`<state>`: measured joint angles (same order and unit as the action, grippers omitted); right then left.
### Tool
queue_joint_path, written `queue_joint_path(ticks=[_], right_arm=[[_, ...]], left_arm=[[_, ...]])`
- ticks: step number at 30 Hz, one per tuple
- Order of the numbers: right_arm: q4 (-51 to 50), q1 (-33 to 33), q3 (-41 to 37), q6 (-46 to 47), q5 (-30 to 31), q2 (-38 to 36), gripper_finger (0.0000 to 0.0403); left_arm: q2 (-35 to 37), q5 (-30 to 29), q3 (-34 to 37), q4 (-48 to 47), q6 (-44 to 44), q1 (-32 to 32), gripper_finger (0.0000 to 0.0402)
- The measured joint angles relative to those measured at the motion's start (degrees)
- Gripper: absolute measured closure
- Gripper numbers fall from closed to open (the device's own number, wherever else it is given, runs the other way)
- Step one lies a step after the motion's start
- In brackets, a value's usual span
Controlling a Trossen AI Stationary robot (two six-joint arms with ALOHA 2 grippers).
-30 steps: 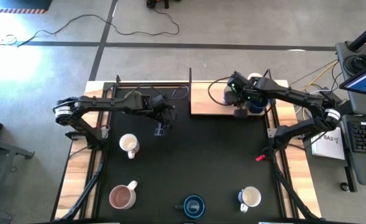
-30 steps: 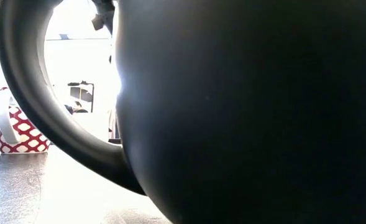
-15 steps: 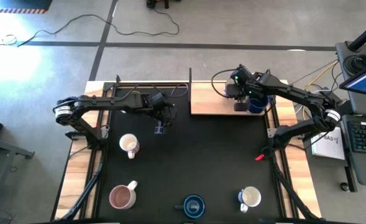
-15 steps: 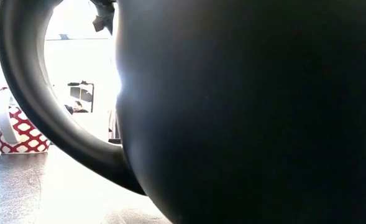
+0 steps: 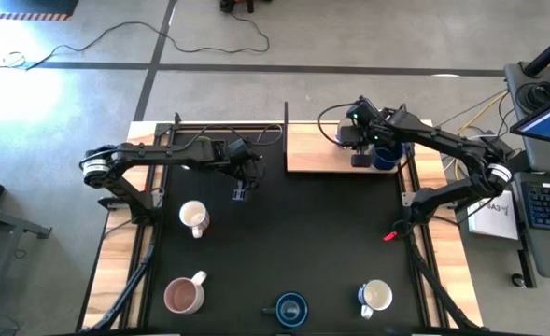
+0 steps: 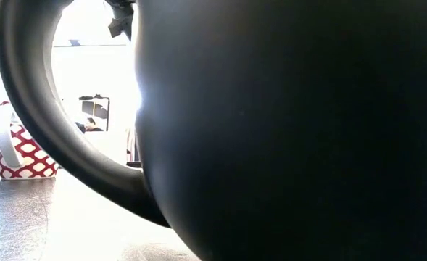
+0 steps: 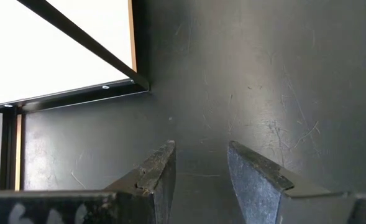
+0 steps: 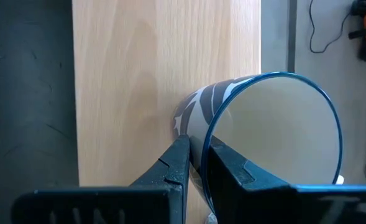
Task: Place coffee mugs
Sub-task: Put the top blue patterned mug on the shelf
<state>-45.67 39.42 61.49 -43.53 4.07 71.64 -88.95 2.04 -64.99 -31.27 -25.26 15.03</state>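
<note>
My right gripper (image 5: 360,159) is over the wooden board (image 5: 312,149) at the table's far right, shut on a mug (image 8: 269,143) with a blue rim, white inside and a grey-and-white patterned outside. My left gripper (image 5: 240,194) hangs open and empty over the black mat (image 7: 245,74) at the far left. On the mat stand a white mug (image 5: 193,217), a pink-brown mug (image 5: 183,296), a dark blue mug (image 5: 291,308) and a white-and-blue mug (image 5: 375,297). My right gripper pinches the mug's wall at the rim (image 8: 209,127), one finger (image 8: 178,158) outside and one finger (image 8: 226,165) inside. The fingers come from above, pointing down. The mug stays upright over the wooden board; whether its base rests on the board I cannot tell.
A thin black upright divider (image 5: 286,121) stands at the board's left end. In the low view a dark mug (image 6: 285,130) right at the camera fills most of the picture, with a red-and-white patterned mug (image 6: 25,152) farther back. A small red object (image 5: 390,236) lies near the mat's right edge.
My right gripper has moved a little toward the table's far edge, from the board's near edge onto the board.
</note>
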Motion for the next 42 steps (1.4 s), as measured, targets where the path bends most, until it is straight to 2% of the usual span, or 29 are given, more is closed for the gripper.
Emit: queue_joint_path(ticks=[9, 23, 42], right_arm=[[0.7, 0.0, 0.2, 0.0, 0.1, 3.2, 0.0369], [-0.3, 0.0, 0.1, 3.8, 0.4, 2.6, 0.0369], [-0.8, 0.2, 0.0, 4.0, 0.2, 2.6, 0.0376]], left_arm=[[0.0, 0.0, 0.0, 0.0, -0.4, 0.2, 0.0274], [0.0, -0.1, 0.0, 0.0, -0.6, 0.8, 0.0274], [0.1, 0.0, 0.0, 0.0, -1.7, 1.9, 0.0274]])
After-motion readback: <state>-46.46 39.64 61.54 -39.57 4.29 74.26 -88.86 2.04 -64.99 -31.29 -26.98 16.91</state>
